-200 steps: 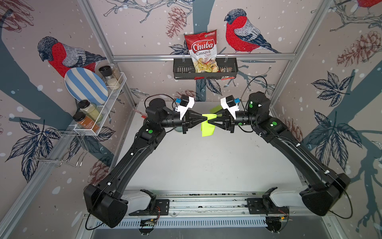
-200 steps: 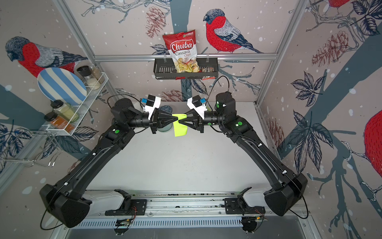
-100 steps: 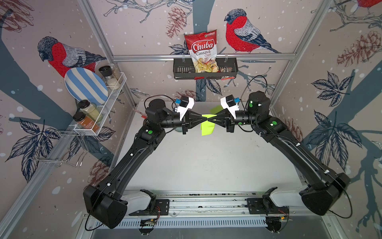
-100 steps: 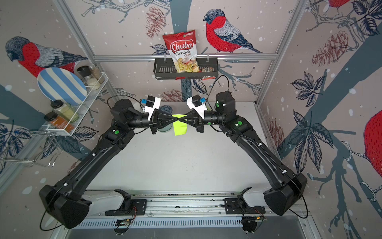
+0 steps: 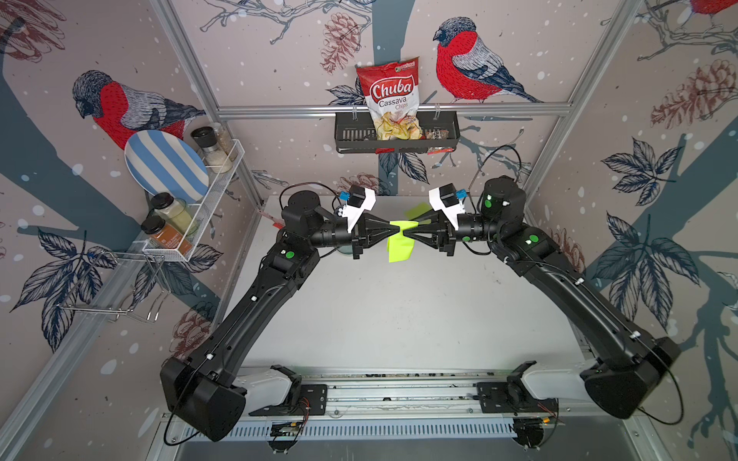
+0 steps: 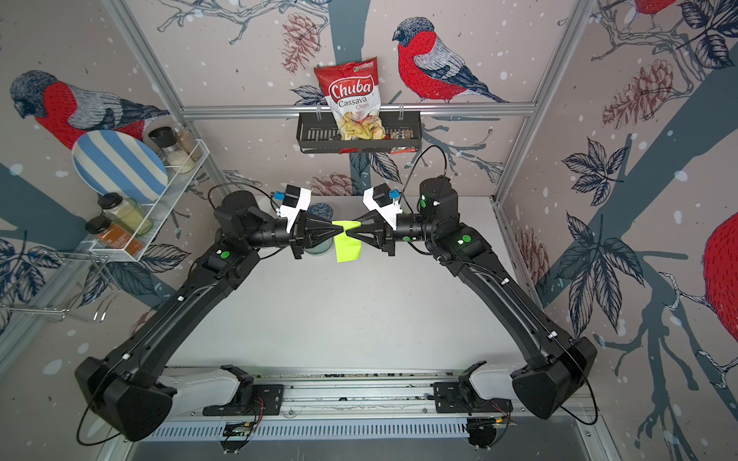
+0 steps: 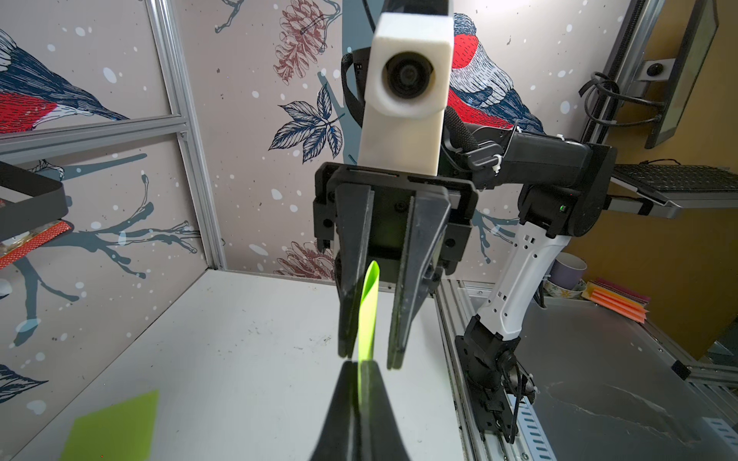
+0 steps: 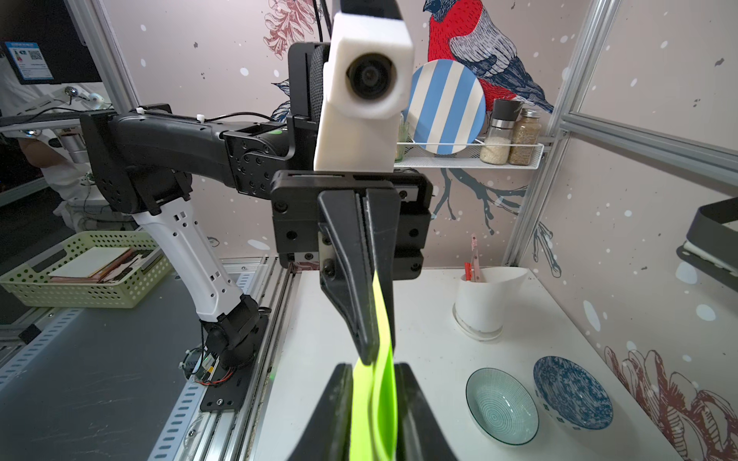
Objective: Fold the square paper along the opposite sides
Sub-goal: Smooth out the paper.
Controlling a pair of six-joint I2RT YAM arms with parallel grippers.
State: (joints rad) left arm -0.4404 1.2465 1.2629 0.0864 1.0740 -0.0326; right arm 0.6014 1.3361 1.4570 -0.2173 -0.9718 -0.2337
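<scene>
The square paper (image 5: 399, 248) (image 6: 348, 248) is lime green and hangs in the air over the back of the table, bent double between two facing grippers. My left gripper (image 5: 397, 231) (image 6: 342, 230) (image 7: 361, 365) (image 8: 367, 355) is shut on its upper edge. My right gripper (image 5: 405, 232) (image 6: 348, 232) (image 7: 369, 359) (image 8: 373, 369) meets it tip to tip. Its fingers stand slightly apart with the bowed paper (image 8: 373, 415) (image 7: 368, 315) loose between them and a gap showing on each side.
A second green sheet (image 5: 417, 209) (image 7: 116, 427) lies on the white table (image 5: 399, 319) behind the grippers. A pale glass bowl (image 8: 501, 405), a blue patterned bowl (image 8: 571, 393) and a white cup (image 8: 485, 299) stand by the left back corner. Shelf racks hang on the walls.
The right gripper still meets the left one tip to tip at the paper. The left gripper has kept its hold and its place.
</scene>
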